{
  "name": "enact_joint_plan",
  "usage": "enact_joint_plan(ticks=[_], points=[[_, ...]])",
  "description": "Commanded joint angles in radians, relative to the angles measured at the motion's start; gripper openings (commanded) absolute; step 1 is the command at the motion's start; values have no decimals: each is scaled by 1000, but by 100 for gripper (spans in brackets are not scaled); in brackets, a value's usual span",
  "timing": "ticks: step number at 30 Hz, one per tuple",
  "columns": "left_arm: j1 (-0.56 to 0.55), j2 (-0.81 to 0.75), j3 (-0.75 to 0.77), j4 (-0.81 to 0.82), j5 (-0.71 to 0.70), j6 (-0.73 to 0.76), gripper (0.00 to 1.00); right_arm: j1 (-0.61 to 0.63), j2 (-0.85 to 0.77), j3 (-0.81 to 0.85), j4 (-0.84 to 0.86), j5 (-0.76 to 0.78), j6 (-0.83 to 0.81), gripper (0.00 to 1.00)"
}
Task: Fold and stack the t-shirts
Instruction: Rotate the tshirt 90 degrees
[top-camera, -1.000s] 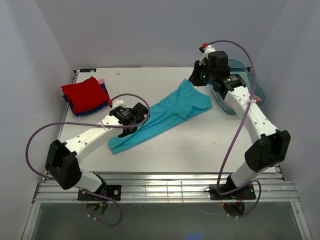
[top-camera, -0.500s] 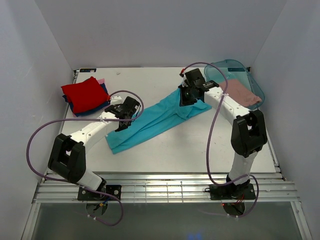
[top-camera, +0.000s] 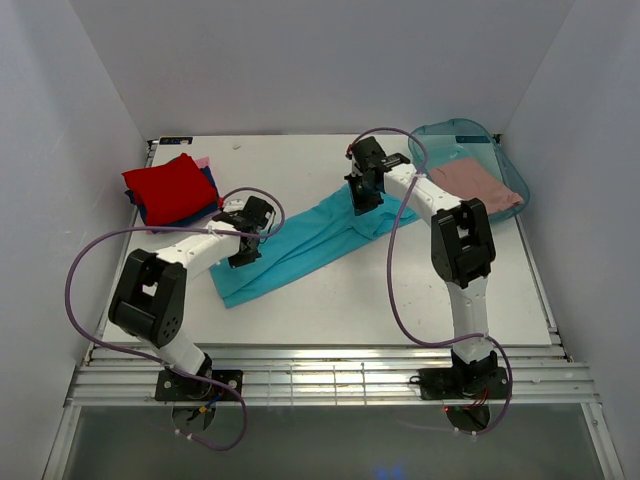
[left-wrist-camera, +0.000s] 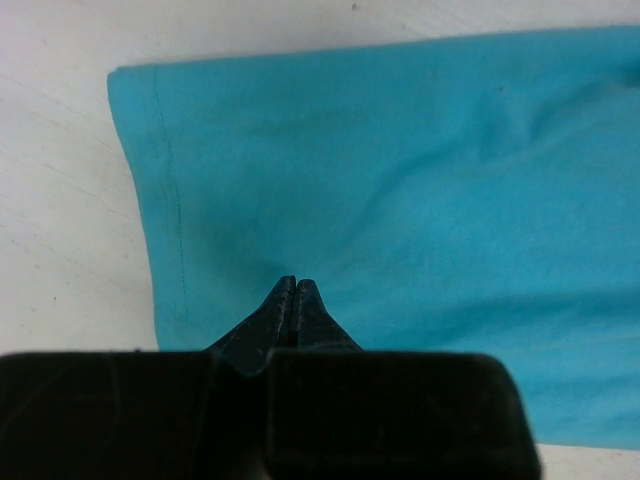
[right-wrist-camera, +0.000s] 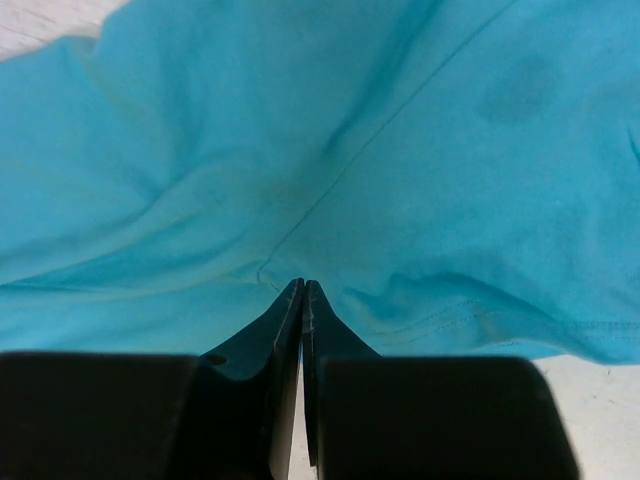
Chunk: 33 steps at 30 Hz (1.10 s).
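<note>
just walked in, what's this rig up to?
Both arms are on the teal t-shirt, spread diagonally on the table. The left gripper sits at its near-left end, right gripper at its far end, jaws shut at the cloth. A red-topped folded stack sits far left; a pink shirt lies in the tub.

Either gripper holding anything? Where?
Neither; both are shut and empty over the teal t-shirt: left gripper near the hem, right gripper near a crease at the other end.
</note>
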Motion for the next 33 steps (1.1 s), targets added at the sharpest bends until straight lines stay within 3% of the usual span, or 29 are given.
enact_joint_plan(ticks=[1,20,25,33], points=[[6,-4,-26,4,34,-8,0,0,-9,-18,-32,40,-4,8],[-8,55,-107,-22,149,-115,0,0,100,-32,-73,113,5,8],[-69,-5,-148,-61,169,-206,0,0,152,46,-90,129,8,8],[-265,-65,-254,-105,219,-410,0,0,248,218,-144,192,-11,8]])
